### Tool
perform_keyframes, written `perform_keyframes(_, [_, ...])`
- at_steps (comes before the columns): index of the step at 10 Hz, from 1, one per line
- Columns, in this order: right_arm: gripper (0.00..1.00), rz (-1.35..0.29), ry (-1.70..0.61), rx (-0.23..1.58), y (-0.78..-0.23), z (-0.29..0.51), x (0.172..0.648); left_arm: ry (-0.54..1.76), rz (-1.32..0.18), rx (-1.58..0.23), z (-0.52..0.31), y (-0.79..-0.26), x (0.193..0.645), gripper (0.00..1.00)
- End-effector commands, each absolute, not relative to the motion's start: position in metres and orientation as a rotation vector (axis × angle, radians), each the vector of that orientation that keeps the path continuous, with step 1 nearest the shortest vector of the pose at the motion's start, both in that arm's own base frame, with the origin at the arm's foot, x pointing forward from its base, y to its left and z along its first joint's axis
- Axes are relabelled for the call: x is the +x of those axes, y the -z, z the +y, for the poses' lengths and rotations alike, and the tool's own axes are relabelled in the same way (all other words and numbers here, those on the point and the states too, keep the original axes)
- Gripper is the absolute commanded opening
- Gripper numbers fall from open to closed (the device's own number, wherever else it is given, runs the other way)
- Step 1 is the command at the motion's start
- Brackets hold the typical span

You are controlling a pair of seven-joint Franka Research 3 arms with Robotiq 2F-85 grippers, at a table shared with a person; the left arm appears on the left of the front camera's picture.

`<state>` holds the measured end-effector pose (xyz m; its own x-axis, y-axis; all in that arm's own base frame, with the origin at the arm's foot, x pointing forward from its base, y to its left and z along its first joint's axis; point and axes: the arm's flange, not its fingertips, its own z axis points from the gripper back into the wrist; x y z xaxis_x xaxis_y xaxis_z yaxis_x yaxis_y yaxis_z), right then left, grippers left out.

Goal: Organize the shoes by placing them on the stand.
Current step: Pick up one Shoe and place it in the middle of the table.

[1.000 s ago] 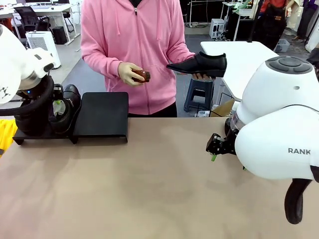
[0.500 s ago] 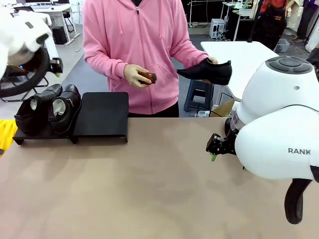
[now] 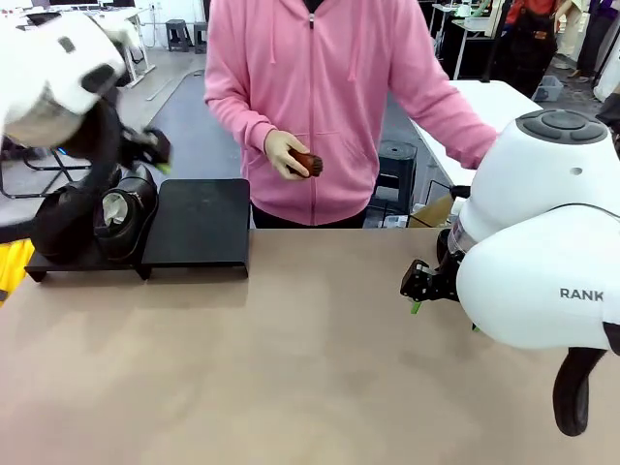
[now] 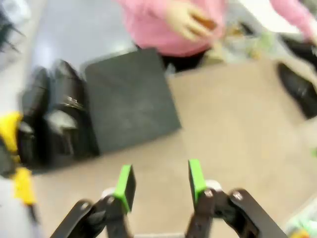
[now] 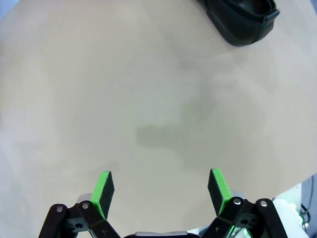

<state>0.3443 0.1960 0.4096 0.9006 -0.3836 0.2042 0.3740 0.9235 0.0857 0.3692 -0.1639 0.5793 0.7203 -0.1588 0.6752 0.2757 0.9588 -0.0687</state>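
Two glossy black shoes (image 3: 121, 218) with white paper stuffing stand side by side on the left platform of the stand (image 3: 199, 228); its right platform is bare. My left gripper (image 3: 153, 147) hovers blurred above those shoes. In its wrist view the left gripper (image 4: 160, 181) is open with nothing between the green pads, looking down on the stand (image 4: 129, 99) and the shoes (image 4: 67, 109). Another black shoe (image 4: 298, 90) lies on the table to the right. My right gripper (image 5: 160, 190) is open over bare table, a shoe (image 5: 242, 20) beyond it.
A person in a pink hoodie (image 3: 320, 87) stands at the far side, holding a brown brush (image 3: 305, 162) in one hand. The other arm reaches down behind my right arm's white body (image 3: 542, 242). The tan table (image 3: 291, 368) stretches wide in the middle.
My left gripper left the shoes on the stand, rose, and now swings back above them. The person stepped right and lowered the held shoe out of sight behind my right arm.
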Motion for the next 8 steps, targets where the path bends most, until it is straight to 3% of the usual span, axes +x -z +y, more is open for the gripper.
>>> perform_keyframes(1, [1.00,-0.223,0.378,0.050,-0.410,0.197,0.345,0.314,-0.610,-0.188,-0.161,-0.597,0.365,0.57])
perform_keyframes(3, [1.00,-0.223,0.378,0.050,-0.410,0.197,0.345,0.417,-0.475,-0.204,-0.193,-0.585,0.351,0.57])
perform_keyframes(5, [1.00,-0.223,0.378,0.050,-0.410,0.197,0.345,0.346,-0.346,-0.196,-0.200,-0.574,0.356,0.57])
perform_keyframes(6, [1.00,-0.223,0.378,0.050,-0.410,0.197,0.345,0.236,-0.387,-0.148,-0.189,-0.570,0.372,0.57])
perform_keyframes(7, [1.00,-0.223,0.378,0.050,-0.410,0.197,0.345,0.383,-0.397,-0.201,-0.203,-0.571,0.345,0.57])
perform_keyframes(8, [1.00,-0.223,0.378,0.050,-0.410,0.197,0.345,0.383,-0.397,-0.201,-0.203,-0.571,0.345,0.57])
